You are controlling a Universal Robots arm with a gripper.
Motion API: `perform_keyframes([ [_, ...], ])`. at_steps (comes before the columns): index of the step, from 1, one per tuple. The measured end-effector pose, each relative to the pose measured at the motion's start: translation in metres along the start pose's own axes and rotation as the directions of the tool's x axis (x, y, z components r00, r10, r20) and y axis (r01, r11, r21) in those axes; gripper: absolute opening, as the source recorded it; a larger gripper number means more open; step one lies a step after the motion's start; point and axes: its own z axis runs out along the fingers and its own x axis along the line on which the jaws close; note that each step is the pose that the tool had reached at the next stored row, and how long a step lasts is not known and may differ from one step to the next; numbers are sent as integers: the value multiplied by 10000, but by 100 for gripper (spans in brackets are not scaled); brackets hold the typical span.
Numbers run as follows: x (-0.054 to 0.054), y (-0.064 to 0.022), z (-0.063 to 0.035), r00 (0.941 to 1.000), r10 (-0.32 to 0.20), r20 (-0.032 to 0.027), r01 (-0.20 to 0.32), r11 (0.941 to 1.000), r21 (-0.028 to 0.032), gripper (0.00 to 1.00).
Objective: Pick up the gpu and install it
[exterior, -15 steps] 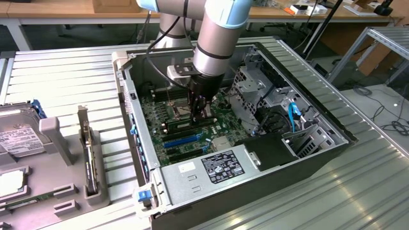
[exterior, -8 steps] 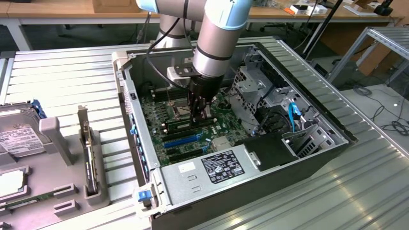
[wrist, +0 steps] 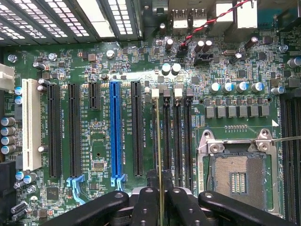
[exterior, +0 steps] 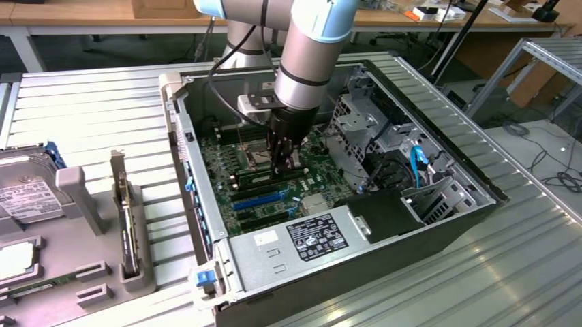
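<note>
Nearest us in the exterior view, a grey fixture [exterior: 82, 272] sits toward the table's [exterior: 509, 272] near edge on that view's left. A dark card [exterior: 127, 231] stands on edge in it. Beside it the open case [exterior: 364, 286] lies on the table, with its power supply [exterior: 314, 238] against the near wall. Just beyond the power supply a blue slot [exterior: 259, 201] crosses the board [wrist: 101, 136].

Past that slot the gripper [exterior: 279, 167] reaches straight down into the middle of the case. In the wrist view we see the gripper [wrist: 161, 207] with its fingers [wrist: 146, 207] drawn close together. They pinch a memory stick [wrist: 159, 141], which shows edge-on as a thin pale line.

The memory stick runs along the black memory slots between the blue slot [wrist: 115, 132] and the socket [wrist: 237, 176]. It seems to line up with the memory slot nearest the blue one; we cannot tell whether its lower edge touches that slot. The socket [exterior: 253, 158] sits just beside the fingers. Farther off, the arm [exterior: 309, 61] rises out of the case toward the table's far edge.
</note>
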Motion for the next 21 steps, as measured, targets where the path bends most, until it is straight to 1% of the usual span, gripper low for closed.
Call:
perform_keyframes([
  [6,0,0,0,10000,0,1,0,10000,0,15],
  [7,0,0,0,10000,0,0,0,10000,1,27],
  [8,0,0,0,10000,0,0,0,10000,1,34],
  [11,0,1,-6,10000,-1,8,1,10000,-1,34],
  [12,1,2,-42,10000,-1,15,1,10000,-4,34],
  [15,9,16,-230,10000,-2,15,2,10000,-8,34],
  [17,16,30,-407,10000,-1,15,1,10000,-4,34],
  [18,18,35,-461,10000,-1,17,1,10000,7,34],
  [19,21,42,-544,10000,2,19,-2,10000,75,34],
  [20,23,45,-579,10000,4,20,-4,9999,143,34],
  [21,24,48,-609,10000,7,24,-7,9997,243,34],
])
